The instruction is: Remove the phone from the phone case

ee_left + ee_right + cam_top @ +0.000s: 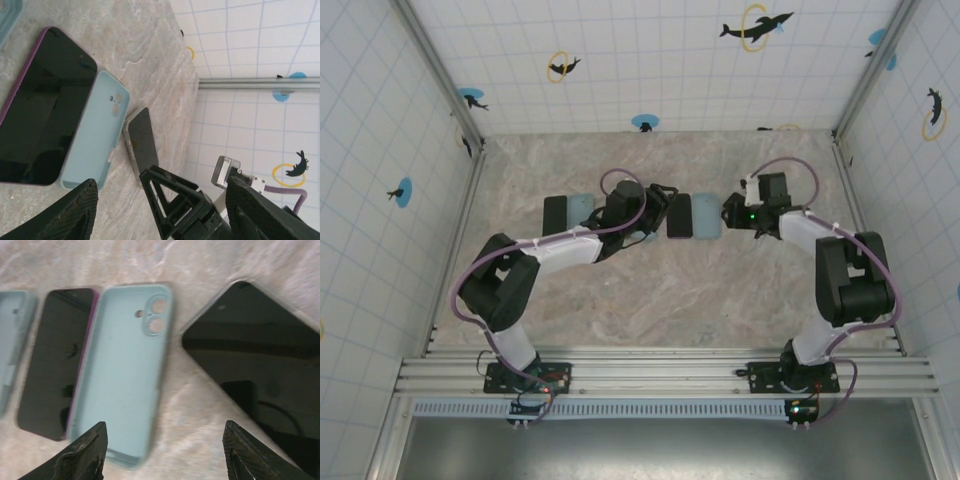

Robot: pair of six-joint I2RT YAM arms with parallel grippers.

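The right gripper [165, 423] is hanging with its black fingers [82, 455] spread wide and nothing between them, above the marble-patterned tabletop [200, 440]. Below it, a black phone with a pale rim [255, 360] is lying flat and screen up, turned at an angle. Its lower right part is running out of the wrist view. Whether that rim is a thin case or the phone's own frame is impossible to tell. Just left of it, an empty light blue silicone case [125, 375] is lying hard against a black phone with a purple edge [55, 360]. A second light blue case [10, 340] is being cut off by the left border. The left gripper [161, 180] is also standing wide apart and gripping nothing, with the lower parts of its fingers dropping below the frame. In the overhead view the left arm is covering part of what lies under it, and a further black slab [556, 215] at the far left is too small to read.
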